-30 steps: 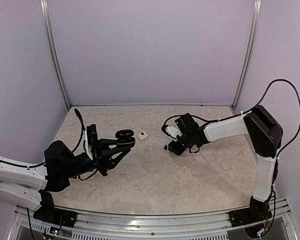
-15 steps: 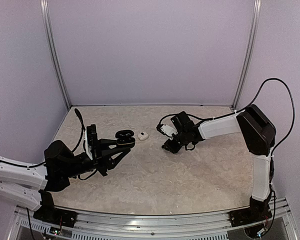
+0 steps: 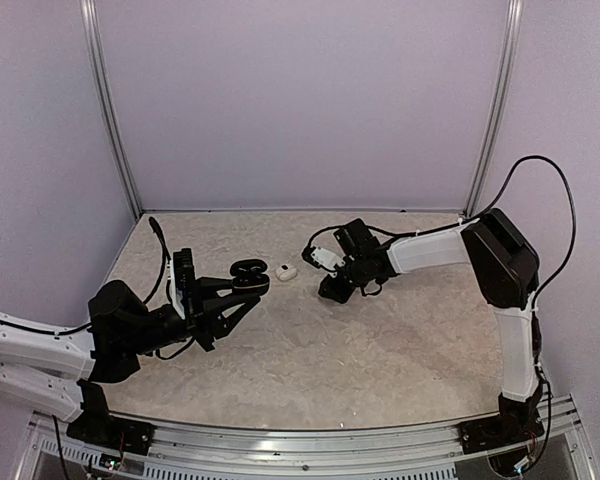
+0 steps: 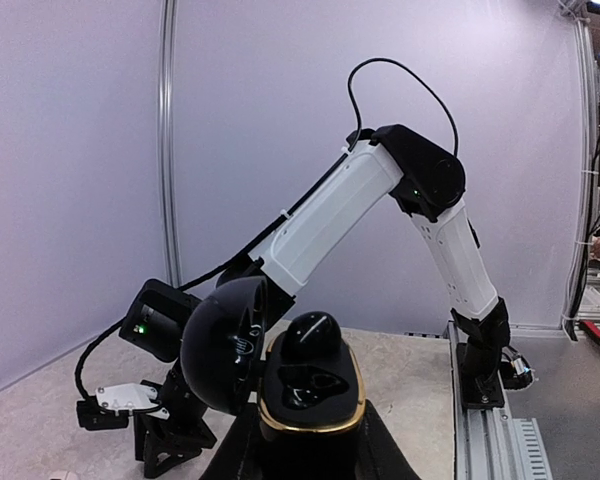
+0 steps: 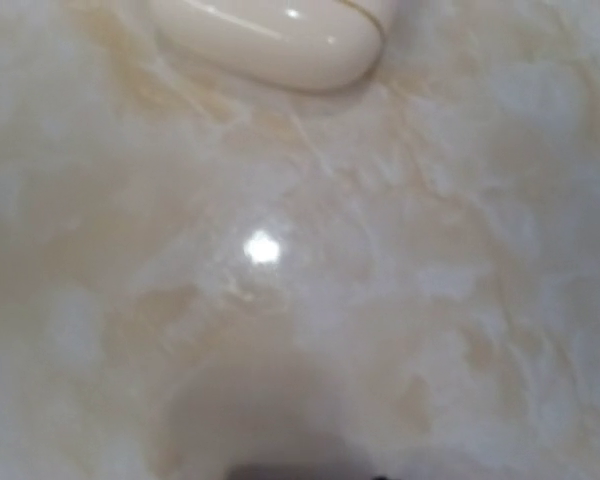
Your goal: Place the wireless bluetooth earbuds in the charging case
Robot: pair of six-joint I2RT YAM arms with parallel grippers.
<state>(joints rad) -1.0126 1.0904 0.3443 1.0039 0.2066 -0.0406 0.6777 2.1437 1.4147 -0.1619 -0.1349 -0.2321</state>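
Gripping the black charging case (image 3: 248,272) over the table's (image 3: 330,370) left side, the left jaws hold it opening-up, a black earbud (image 4: 310,335) inside. A white oblong piece (image 3: 286,271) lies mid-table, long axis left-right. Whether the right jaws are open or closed cannot be told.

A beige marbled table (image 3: 380,370) spreads under my left gripper (image 3: 256,284) and my right gripper (image 3: 330,291). Beyond both rises a plain pale lilac back wall (image 3: 300,100), with a metal post (image 3: 110,110) at each corner. Matching side walls (image 3: 30,150) close in outside each gripper. Behind them a metal rail (image 3: 300,445) edges the table. Beneath my right gripper a small glare spot (image 5: 263,247) shines.
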